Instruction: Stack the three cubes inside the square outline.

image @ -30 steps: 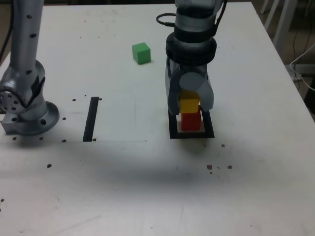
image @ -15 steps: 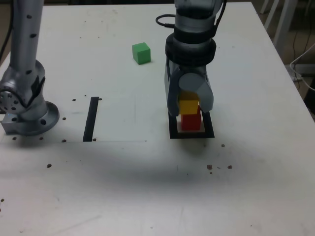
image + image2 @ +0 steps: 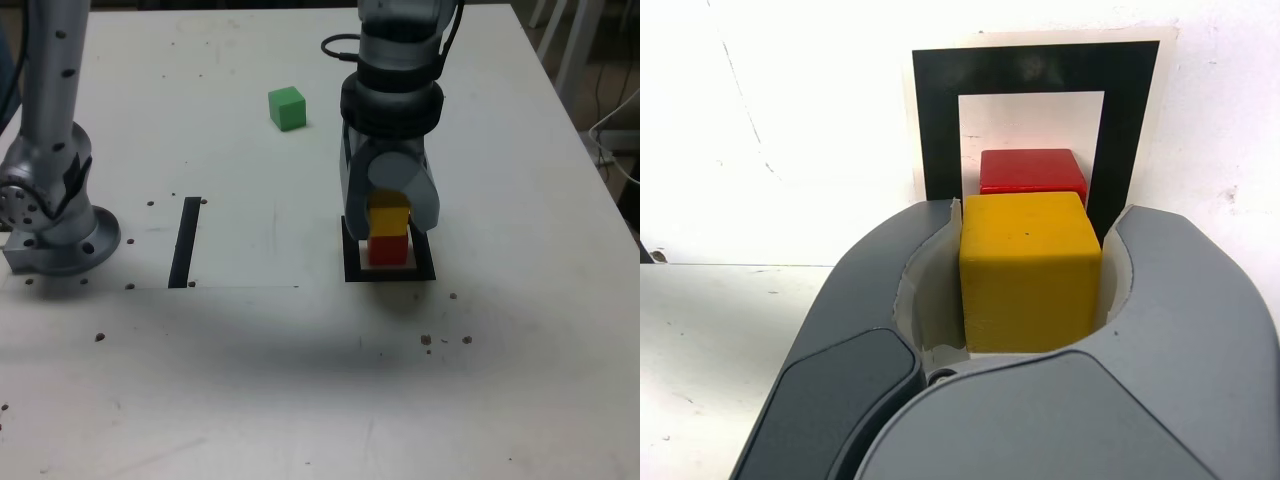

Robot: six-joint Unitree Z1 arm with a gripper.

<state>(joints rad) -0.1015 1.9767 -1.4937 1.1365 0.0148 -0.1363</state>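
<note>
The yellow cube [image 3: 389,218] sits between the fingers of my gripper [image 3: 388,224], which is shut on it. It is directly over the red cube [image 3: 388,250], and the two look to be touching or nearly so. The red cube stands in the white centre of the black square outline [image 3: 385,273]. In the wrist view the yellow cube [image 3: 1030,275] fills the gap of the gripper [image 3: 1032,232], with the red cube [image 3: 1031,170] and the square outline [image 3: 935,120] beyond it. The green cube [image 3: 287,108] lies alone on the table, far back towards the exterior view's left.
A straight black strip [image 3: 185,241] lies on the table at the exterior view's left of the outline. The arm's grey base [image 3: 55,235] stands at the far left. Small dark specks [image 3: 445,340] dot the white tabletop near the front.
The gripper has shifted slightly to the exterior view's right and sunk a little with the yellow cube, bringing it down onto the red cube. The green cube has not moved.
</note>
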